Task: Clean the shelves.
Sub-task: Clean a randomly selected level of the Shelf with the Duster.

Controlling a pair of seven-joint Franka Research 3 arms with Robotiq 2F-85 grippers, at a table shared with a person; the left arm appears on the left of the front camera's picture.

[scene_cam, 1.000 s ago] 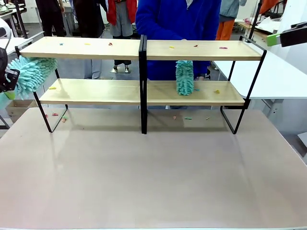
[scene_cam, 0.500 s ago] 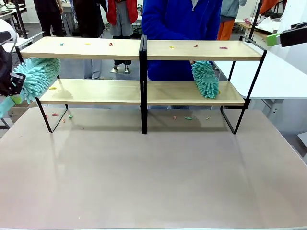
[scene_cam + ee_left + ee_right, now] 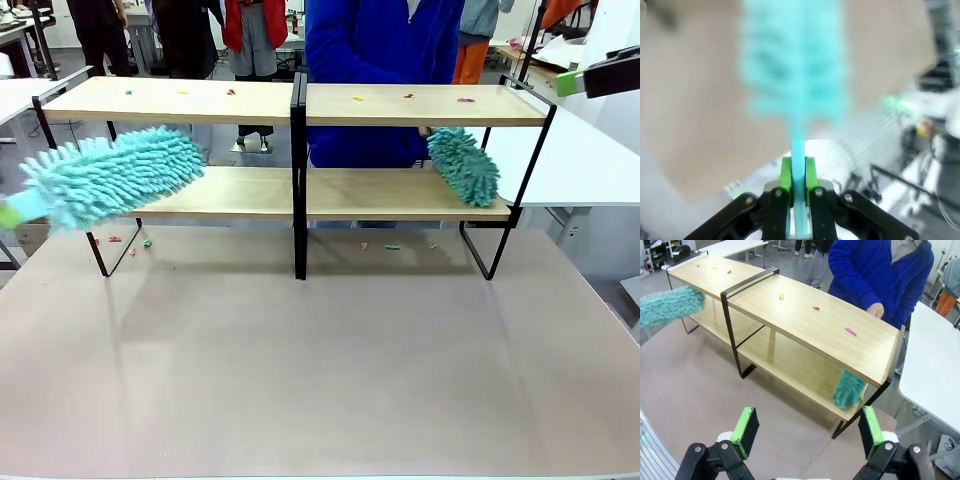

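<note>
The wide grey-brown table (image 3: 320, 370) carries the shelves (image 3: 210, 100), two long light-wood boards in a thin black metal frame, standing along its far side in front of a person in a blue top (image 3: 380, 40). They look rigid but probably light, so hard pushing might shift them. They need wiping, not gripping.

A fluffy teal microfibre duster (image 3: 115, 178), likely soft and light, is held up in motion at the lower board's left end. The left gripper (image 3: 798, 172) is clamped on its thin teal handle (image 3: 798, 155). The person works a second teal duster (image 3: 463, 165) at the lower board's right end.

The right gripper (image 3: 808, 432) hangs above the table with its jaws spread wide, holding nothing.

Small coloured scraps (image 3: 358, 98) dot the upper board, and they would probably scatter easily.

No brand or writing is legible.
</note>
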